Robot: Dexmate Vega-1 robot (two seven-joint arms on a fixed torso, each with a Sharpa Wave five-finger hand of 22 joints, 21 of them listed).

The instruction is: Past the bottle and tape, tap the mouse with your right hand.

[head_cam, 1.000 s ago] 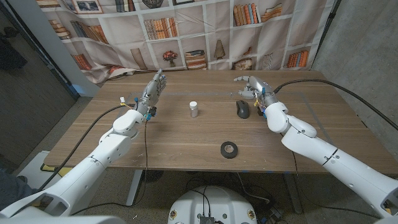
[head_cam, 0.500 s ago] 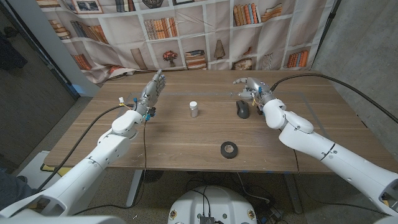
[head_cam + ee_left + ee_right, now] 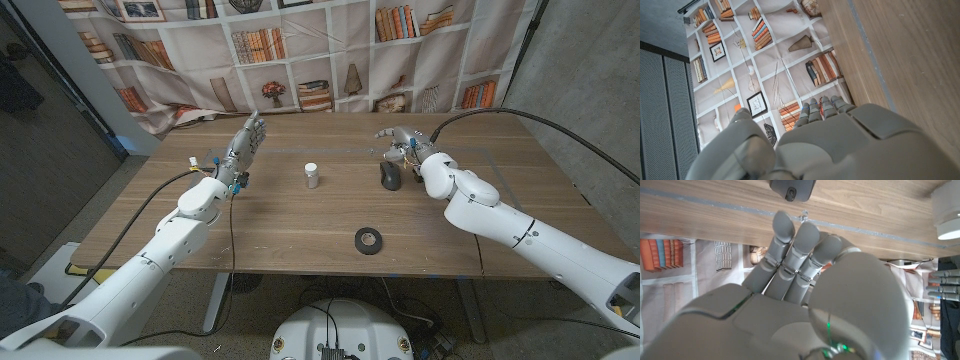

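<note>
Mouse (image 3: 390, 175): on table (image 3: 300, 215), beyond tape roll (image 3: 368, 240), beside white bottle (image 3: 311, 176). Right hand (image 3: 405, 143): just behind mouse, fingers loosely extended, holding nothing. Tap judged not yet made. Left hand (image 3: 244, 146): raised, open-fingered, idle.

surface (image 3: 300, 215): wooden, bearing three things
bottle (image 3: 311, 176): small, white, upright, mid-surface
mouse (image 3: 390, 175): dark, right of the bottle, toward the far edge
tape (image 3: 368, 240): black roll, flat, near the front edge

Head cam high over table (image 3: 300, 215); wrist cams close, inverted.
</note>
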